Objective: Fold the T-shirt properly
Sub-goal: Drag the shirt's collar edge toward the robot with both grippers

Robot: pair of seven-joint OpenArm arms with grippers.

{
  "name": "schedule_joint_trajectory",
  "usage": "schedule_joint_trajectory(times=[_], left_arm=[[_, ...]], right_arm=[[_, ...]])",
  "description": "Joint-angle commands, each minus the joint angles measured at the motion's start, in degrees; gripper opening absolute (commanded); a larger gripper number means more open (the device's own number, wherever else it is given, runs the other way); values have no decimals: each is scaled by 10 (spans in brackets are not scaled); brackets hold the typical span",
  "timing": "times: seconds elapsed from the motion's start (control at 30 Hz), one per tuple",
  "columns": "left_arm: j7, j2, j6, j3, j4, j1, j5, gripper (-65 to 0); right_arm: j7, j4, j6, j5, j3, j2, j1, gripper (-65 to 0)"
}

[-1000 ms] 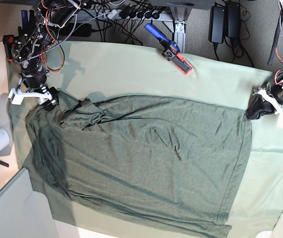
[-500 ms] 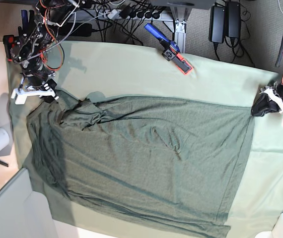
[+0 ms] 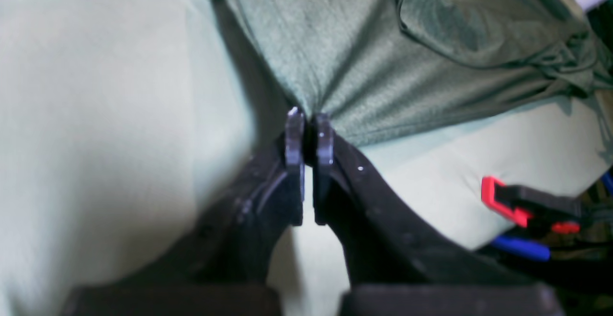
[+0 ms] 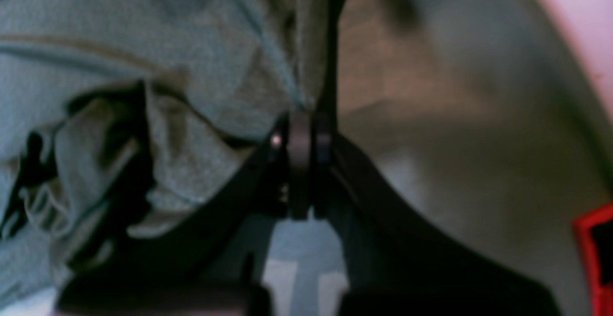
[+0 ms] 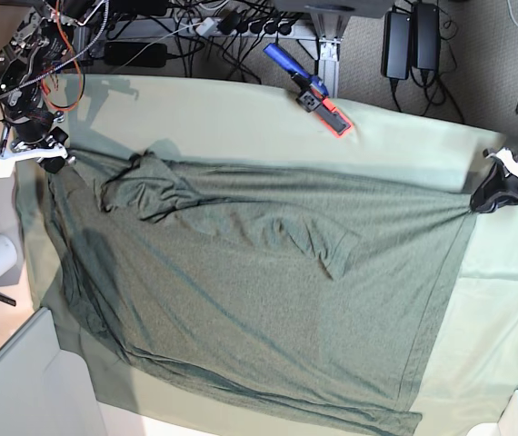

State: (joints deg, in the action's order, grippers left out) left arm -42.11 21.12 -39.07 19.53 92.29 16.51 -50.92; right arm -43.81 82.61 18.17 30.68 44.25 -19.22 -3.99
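We've only got the T-shirt (image 5: 259,300) stretched flat so far, left gripper (image 5: 488,198) pinched on its 3 o'clock corner and right gripper (image 5: 52,162) clamped at 10 o'clock, no folds yet.

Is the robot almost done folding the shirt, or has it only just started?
Only just started. Done: the shirt lies spread out on the table cloth, and both grippers are shut on its far corners, the left gripper on one, the right gripper on the other. In hand: the far edge is pulled tight between them. Left: no fold shows, and a bunched-up bit near the right gripper needs flattening.
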Motion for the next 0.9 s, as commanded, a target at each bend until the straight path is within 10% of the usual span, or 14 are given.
schedule_joint_trajectory(times=[0.0,0.87], left_arm=[[11,10,-9,4,14,-4,-11,-650],[37,36,-9,-50,-45,-150,40,-650]], right_arm=[[9,10,1,4,5,-16,4,-650],[23,-129,14,-11,-6,-51,179,-650]])
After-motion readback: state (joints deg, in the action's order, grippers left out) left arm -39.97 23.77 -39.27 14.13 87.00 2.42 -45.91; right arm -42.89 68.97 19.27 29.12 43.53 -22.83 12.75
